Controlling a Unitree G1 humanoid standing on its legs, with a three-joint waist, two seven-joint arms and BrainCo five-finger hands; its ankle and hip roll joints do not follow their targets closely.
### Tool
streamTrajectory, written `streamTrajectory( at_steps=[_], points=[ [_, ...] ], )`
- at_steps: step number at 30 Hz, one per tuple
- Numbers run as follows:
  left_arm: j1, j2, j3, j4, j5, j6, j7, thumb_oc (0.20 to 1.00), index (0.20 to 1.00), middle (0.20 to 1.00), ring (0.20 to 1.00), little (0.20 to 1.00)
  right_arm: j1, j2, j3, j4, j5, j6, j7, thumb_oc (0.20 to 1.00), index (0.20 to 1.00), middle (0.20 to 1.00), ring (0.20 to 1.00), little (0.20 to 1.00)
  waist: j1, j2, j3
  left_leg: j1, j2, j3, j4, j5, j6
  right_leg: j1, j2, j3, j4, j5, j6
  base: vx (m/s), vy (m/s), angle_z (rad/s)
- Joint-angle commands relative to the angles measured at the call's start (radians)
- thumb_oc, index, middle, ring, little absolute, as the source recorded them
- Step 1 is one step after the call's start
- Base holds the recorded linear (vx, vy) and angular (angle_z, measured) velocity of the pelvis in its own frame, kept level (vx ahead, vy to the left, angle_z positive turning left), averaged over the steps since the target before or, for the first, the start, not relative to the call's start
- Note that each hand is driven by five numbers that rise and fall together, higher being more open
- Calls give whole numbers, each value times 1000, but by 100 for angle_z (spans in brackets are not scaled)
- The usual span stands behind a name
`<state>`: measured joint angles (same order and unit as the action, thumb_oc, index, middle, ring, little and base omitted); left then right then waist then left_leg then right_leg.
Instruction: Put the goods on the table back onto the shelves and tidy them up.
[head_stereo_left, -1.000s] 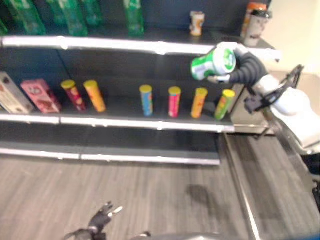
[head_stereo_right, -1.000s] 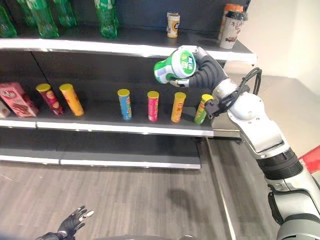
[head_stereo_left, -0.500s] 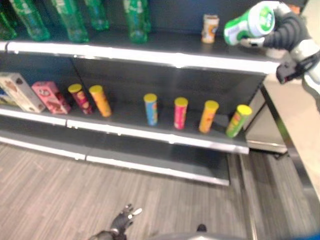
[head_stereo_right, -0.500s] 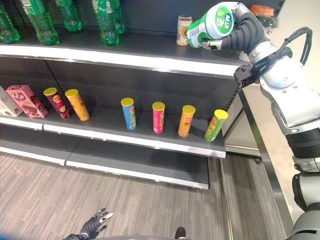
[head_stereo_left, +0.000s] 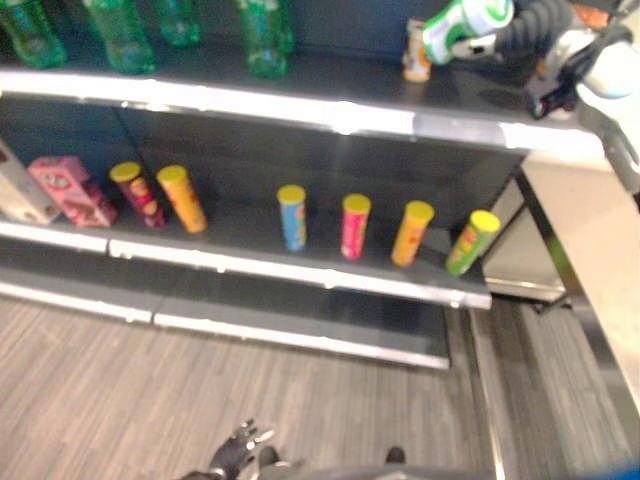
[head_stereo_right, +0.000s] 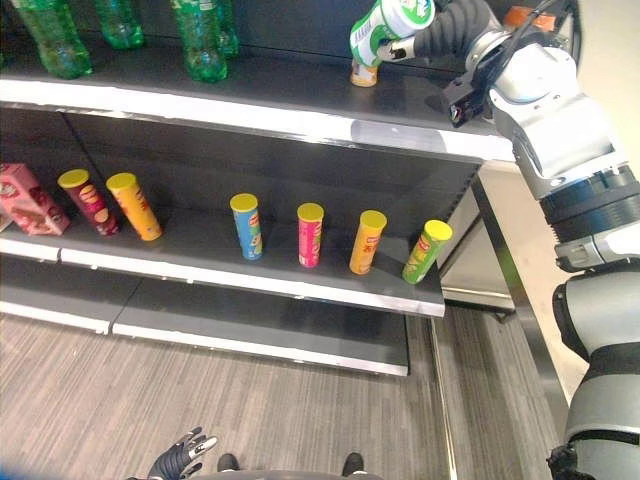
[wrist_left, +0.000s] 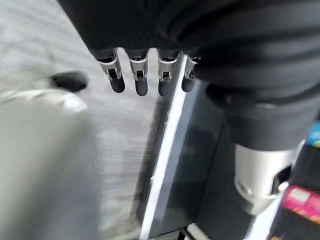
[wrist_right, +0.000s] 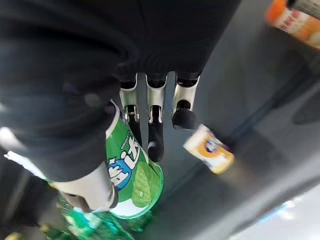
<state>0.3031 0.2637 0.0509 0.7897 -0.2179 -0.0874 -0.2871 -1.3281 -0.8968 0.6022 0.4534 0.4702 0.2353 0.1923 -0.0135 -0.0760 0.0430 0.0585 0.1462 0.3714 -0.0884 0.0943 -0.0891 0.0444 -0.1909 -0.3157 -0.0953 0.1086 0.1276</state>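
A green-and-white canister (head_stereo_right: 388, 22) lies on its side in my right hand (head_stereo_right: 452, 20), whose fingers and thumb are curled round it. It hangs above the right part of the top shelf (head_stereo_right: 250, 100), just over a small cream-and-orange can (head_stereo_right: 363, 72) standing there. The right wrist view shows the canister (wrist_right: 132, 185) under my fingers (wrist_right: 155, 125), with the small can (wrist_right: 209, 149) on the dark shelf past it. My left hand (head_stereo_right: 180, 462) hangs low at my side, its fingers (wrist_left: 137, 75) straight and holding nothing.
Green bottles (head_stereo_right: 200, 40) stand on the top shelf's left part, an orange-lidded cup (wrist_right: 292, 17) at its right end. The middle shelf carries several upright tubes (head_stereo_right: 311, 233), one of them green, and a pink box (head_stereo_right: 25, 200). A beige table (head_stereo_left: 590, 230) adjoins on the right.
My right hand has lifted the canister from in front of the top shelf's edge to above the shelf, close to the small can. The camera's view has also shifted.
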Motion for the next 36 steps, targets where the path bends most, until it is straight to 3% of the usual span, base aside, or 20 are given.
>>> streamTrajectory(
  at_steps=[1, 5, 10, 17, 36],
  points=[
    [0, 62, -16, -26, -24, -31, -8, 1000, 1000, 1000, 1000, 1000, -187, 7, 48, 121, -32, 3, 34, 200, 200, 200, 200, 200, 40, -17, -43, 45, 3, 22, 1, -50, -65, 43, 22, -66, 8, -36, 13, 11, 55, -2],
    [-16, 64, -26, -10, -19, -31, -1, 1000, 1000, 1000, 1000, 1000, -259, 41, 92, 262, -47, 20, 88, 200, 200, 200, 200, 200, 40, -16, -57, 33, -14, 30, 1, -58, -53, 42, 2, -74, 8, -29, 27, 38, 81, -10],
    [-34, 65, -37, 10, -16, -29, -3, 1000, 1000, 1000, 1000, 1000, -328, 40, 142, 484, -94, 72, 238, 200, 200, 200, 200, 200, 49, -23, -68, 13, -28, 17, 1, -61, -46, 51, -12, -98, 8, -29, 39, 43, 50, 6],
    [-20, 67, -48, 42, 8, -30, -18, 1000, 1000, 1000, 1000, 1000, -386, 7, 213, 587, -119, 124, 411, 200, 200, 200, 200, 200, 69, -43, -81, 3, -27, 11, 1, -59, -51, 59, -12, -125, 8, -33, 49, 37, 10, 8],
    [-21, 81, -66, 53, 11, -34, -24, 1000, 1000, 1000, 1000, 1000, -433, 83, 218, 754, -327, 109, 444, 200, 200, 200, 200, 200, 135, -67, -77, -40, -22, -48, 1, -37, -59, 68, -1, -180, 8, -34, 49, 10, -9, 10]
  ],
)
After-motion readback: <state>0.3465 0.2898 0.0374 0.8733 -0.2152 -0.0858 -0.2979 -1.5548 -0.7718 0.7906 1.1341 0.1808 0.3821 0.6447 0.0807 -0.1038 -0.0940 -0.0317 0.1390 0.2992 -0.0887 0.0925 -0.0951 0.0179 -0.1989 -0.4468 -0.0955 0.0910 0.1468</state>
